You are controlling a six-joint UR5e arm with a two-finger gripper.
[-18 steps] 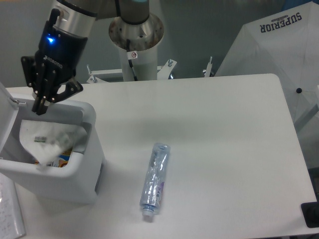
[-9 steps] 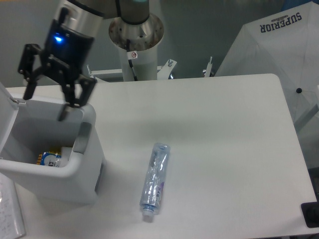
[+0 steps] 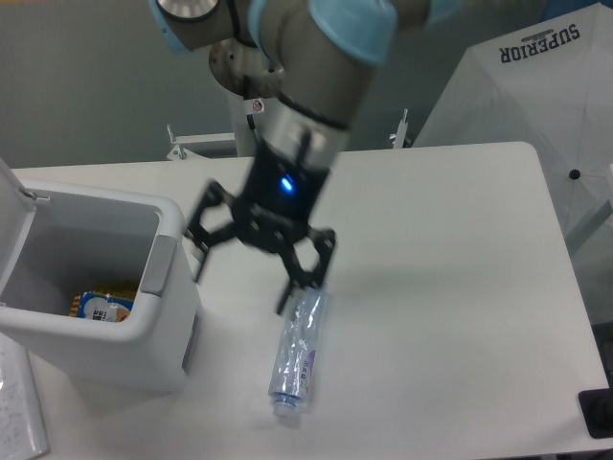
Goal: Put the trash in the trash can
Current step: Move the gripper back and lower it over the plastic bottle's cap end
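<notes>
Claw point(image 3: 244, 283) hangs spread wide and empty beside the bottle point(image 3: 296, 346) on the desk point(image 3: 450, 287), so centre both fingers across its flattened middle before closing.

On the white table point(image 3: 431, 240): 1 flattened clear plastic bottle w/ pale label & small cap point(image 3: 296, 351), 1 white boxy plastic bin w/ grey side panel & open hinged lid point(image 3: 105, 321). Inside bin: 1 yellow-and-blue printed packet point(image 3: 101, 306). Also 1 black two-finger gripper point(image 3: 241, 281), 1 white fabric cover w/ black lettering point(image 3: 536, 105) at far right.
</notes>
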